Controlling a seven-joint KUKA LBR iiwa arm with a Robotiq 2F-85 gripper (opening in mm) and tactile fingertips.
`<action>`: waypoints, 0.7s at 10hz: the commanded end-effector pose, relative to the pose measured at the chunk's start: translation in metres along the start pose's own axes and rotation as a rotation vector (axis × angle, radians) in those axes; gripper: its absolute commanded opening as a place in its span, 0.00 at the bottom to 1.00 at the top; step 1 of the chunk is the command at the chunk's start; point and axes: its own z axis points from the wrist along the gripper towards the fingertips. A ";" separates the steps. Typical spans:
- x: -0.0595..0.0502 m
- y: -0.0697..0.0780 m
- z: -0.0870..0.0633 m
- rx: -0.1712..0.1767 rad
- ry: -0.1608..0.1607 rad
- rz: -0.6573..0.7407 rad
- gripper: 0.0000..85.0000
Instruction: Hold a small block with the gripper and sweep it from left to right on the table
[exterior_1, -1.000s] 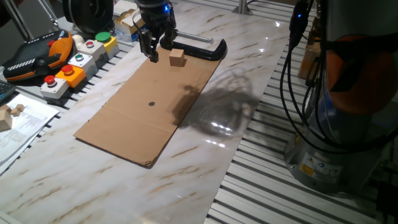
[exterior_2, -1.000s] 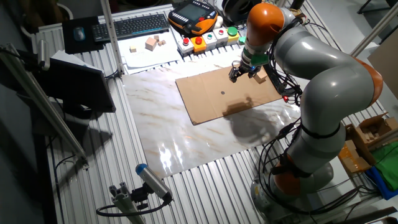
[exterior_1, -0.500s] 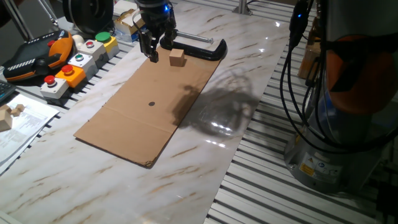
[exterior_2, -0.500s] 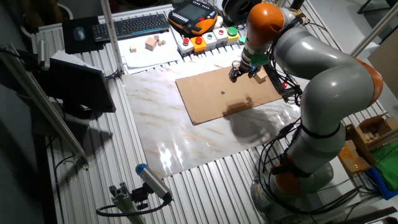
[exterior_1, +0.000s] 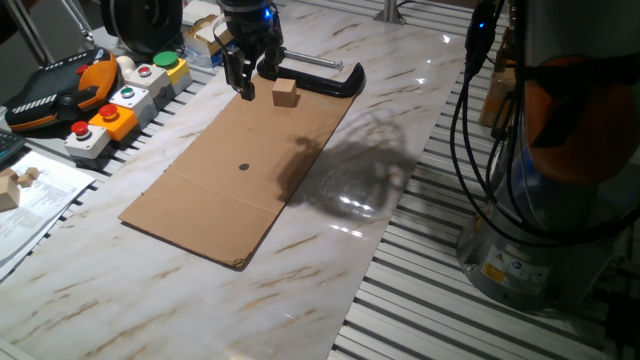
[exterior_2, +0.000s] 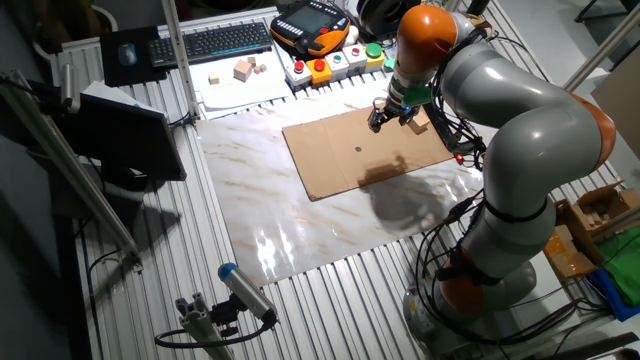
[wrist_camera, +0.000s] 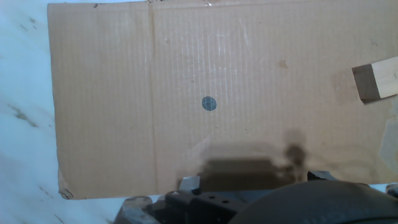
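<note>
One fixed view shows the small light-tan wooden cube (exterior_1: 286, 93) resting on the flat brown cardboard sheet (exterior_1: 240, 175), near that sheet's far edge, with the black two-fingered end effector (exterior_1: 245, 82) hanging just beside it and apart from it. Nothing is held between the fingers; the jaws appear parted, with a visible gap between them.

From the other fixed view, the cube (exterior_2: 418, 122) is partly hidden behind the end effector (exterior_2: 381, 119) and the grey-and-orange arm (exterior_2: 500, 100). In the hand view, the cube (wrist_camera: 375, 81) is seen at the right edge of the picture, to one side of the line along the fingers, while a small dark dot (wrist_camera: 209, 103) printed on the cardboard lies near the middle.

The cardboard is laid on the white marble-patterned desk (exterior_1: 330, 260), and a black clamp (exterior_1: 325, 77) lies just behind the cube.

The cube is judged to be light, stiff and unbreakable, with plain flat faces. It is best gripped across two opposite side faces, low and square, so that it is not twisted or tipped out during sweeping. On the glossy marble little drag is expected; on the cardboard, somewhat more.
</note>
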 end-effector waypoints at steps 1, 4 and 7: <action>0.000 0.000 -0.001 0.110 0.003 -0.054 0.01; -0.001 0.002 -0.003 0.115 0.006 -0.052 0.01; -0.003 -0.001 0.000 0.113 0.011 -0.062 0.01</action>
